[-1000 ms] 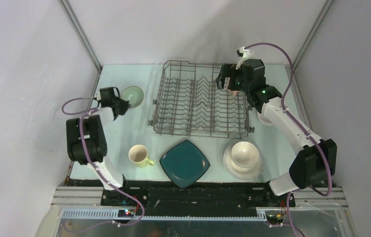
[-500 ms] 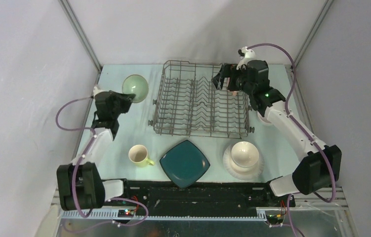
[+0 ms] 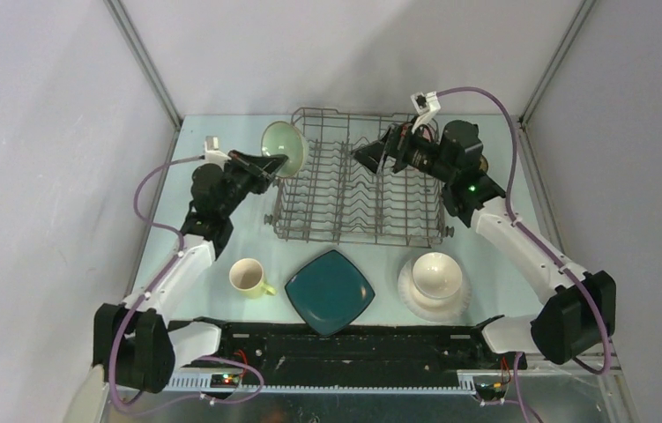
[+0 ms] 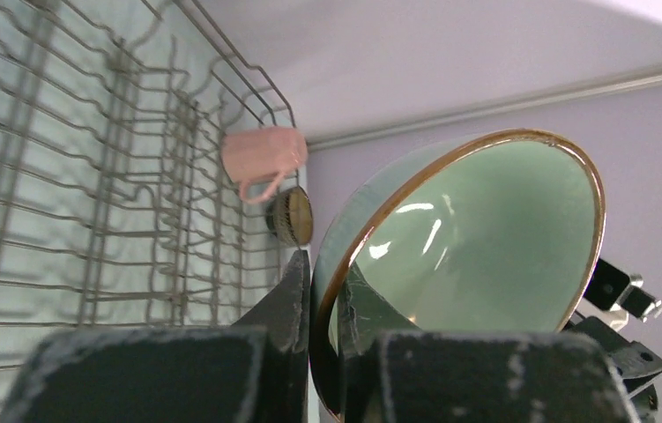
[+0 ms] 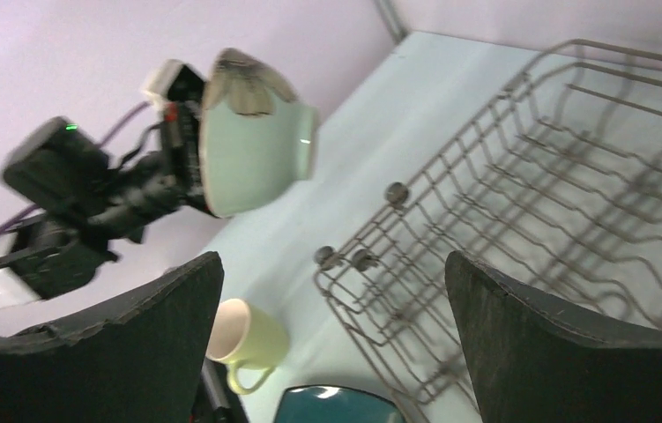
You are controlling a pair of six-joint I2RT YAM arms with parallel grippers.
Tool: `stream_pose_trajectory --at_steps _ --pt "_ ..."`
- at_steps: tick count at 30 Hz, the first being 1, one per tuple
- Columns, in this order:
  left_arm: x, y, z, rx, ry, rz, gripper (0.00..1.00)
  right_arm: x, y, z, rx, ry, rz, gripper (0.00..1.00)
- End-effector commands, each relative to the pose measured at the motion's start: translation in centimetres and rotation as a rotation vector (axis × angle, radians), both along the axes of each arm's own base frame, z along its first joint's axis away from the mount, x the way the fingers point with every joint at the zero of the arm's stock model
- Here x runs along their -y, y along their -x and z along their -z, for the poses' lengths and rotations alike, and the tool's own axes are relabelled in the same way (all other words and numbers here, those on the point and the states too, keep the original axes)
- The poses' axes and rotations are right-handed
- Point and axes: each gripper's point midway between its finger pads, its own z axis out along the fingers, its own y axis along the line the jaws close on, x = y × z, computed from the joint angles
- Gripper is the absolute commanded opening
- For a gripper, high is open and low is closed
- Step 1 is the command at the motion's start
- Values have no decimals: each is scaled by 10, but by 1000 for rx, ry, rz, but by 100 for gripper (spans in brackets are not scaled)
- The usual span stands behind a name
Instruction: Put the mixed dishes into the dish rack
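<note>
My left gripper is shut on the rim of the pale green bowl and holds it on edge in the air over the far left corner of the dish rack. In the left wrist view one of my fingers is outside the bowl and the other inside. A pink mug sits at the rack's far end. My right gripper hangs open and empty over the rack's far right part. The yellow-green mug, the teal square plate and a white bowl on a white plate lie on the table in front of the rack.
The rack has rows of upright tines and round knobs at its corners. Grey walls close in the table on the left, back and right. The right wrist view shows the mug and the plate below the open right gripper.
The left arm has lifted the green bowl from the table's left side up and rightward to the rack's corner. The right gripper has risen and tilted away from the pink mug.
</note>
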Motion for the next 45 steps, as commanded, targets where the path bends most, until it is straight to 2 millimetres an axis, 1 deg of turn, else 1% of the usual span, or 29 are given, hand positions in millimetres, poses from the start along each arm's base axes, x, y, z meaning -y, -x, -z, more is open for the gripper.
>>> stream_pose_trajectory --at_steps 1,2,3,4,5,6,10,16,21,23,26,29,35,40,43,45 --pt "32 7 -54 150 148 134 0 -29 26 -35 87 -119 -171 100" --pt "39 5 -49 133 156 162 0 -36 30 -33 94 -114 -192 100" --pt "44 7 -56 148 185 189 0 -38 31 -31 97 -110 -197 100" --pt "53 7 -52 134 196 228 0 -42 33 -30 103 -105 -206 100" --pt "58 11 -60 154 228 265 0 -43 32 -28 102 -103 -208 100" --pt "62 10 -62 169 245 283 0 -45 33 -28 100 -106 -212 100" --pt "69 10 -63 163 322 316 0 -49 30 -25 78 -124 -225 100" --pt "80 10 -60 153 335 345 0 -56 21 -11 39 -128 -226 99" --pt "89 11 -56 132 356 366 0 -61 19 -9 37 -143 -240 100" --pt "94 14 -60 140 375 387 0 -61 16 -8 38 -144 -222 100" --pt "97 14 -61 136 385 399 0 -60 14 -8 45 -142 -217 100" --pt "100 13 -58 124 389 402 0 -61 16 -10 53 -144 -228 100" --pt "101 11 -59 127 391 400 0 -63 18 -10 50 -141 -230 99" --pt "103 11 -58 134 356 381 0 -65 12 -4 27 -136 -184 99" --pt "106 12 -54 127 331 376 0 -64 10 -2 12 -136 -169 94" --pt "105 14 -54 130 320 371 0 -63 6 -1 0 -136 -142 84"
